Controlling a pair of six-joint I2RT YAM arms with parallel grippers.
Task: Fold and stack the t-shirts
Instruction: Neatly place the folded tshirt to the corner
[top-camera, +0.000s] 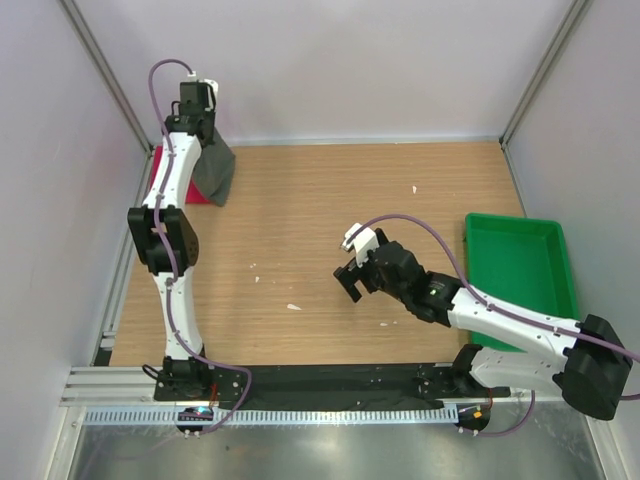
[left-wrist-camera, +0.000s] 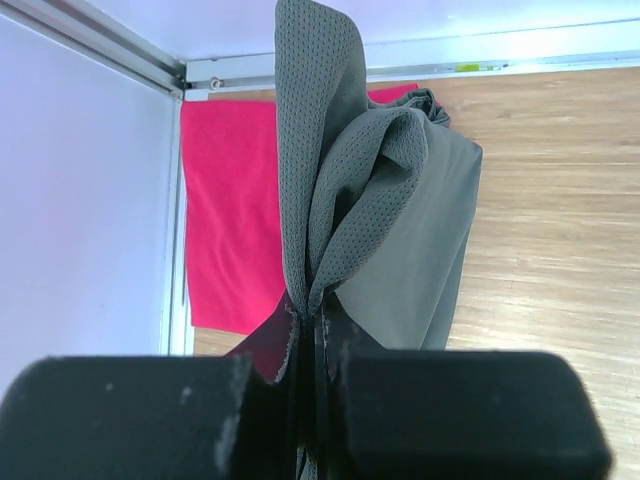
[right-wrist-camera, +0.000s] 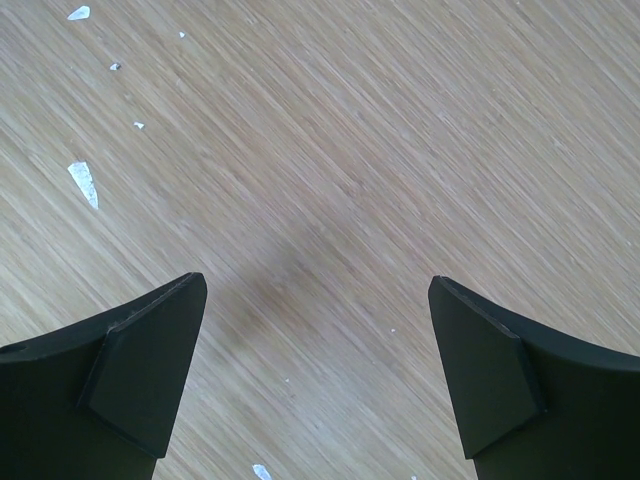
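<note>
The dark grey-olive t-shirt (top-camera: 216, 170) hangs in a bunch at the table's far left corner, and my left gripper (top-camera: 196, 118) is shut on its upper edge. In the left wrist view this grey shirt (left-wrist-camera: 400, 230) drapes down from the closed jaws. Under it the pinkish-red t-shirt (left-wrist-camera: 228, 220) lies flat against the left wall, and only a strip of the red shirt (top-camera: 160, 165) shows from above. My right gripper (top-camera: 350, 280) hovers open over bare wood at mid-table, its fingers (right-wrist-camera: 150, 370) wide apart with nothing between them.
A green plastic tray (top-camera: 520, 270) stands at the right side of the table. White walls with metal rails (top-camera: 105, 80) close in the left, back and right. Small white flecks (top-camera: 293, 306) dot the wooden tabletop.
</note>
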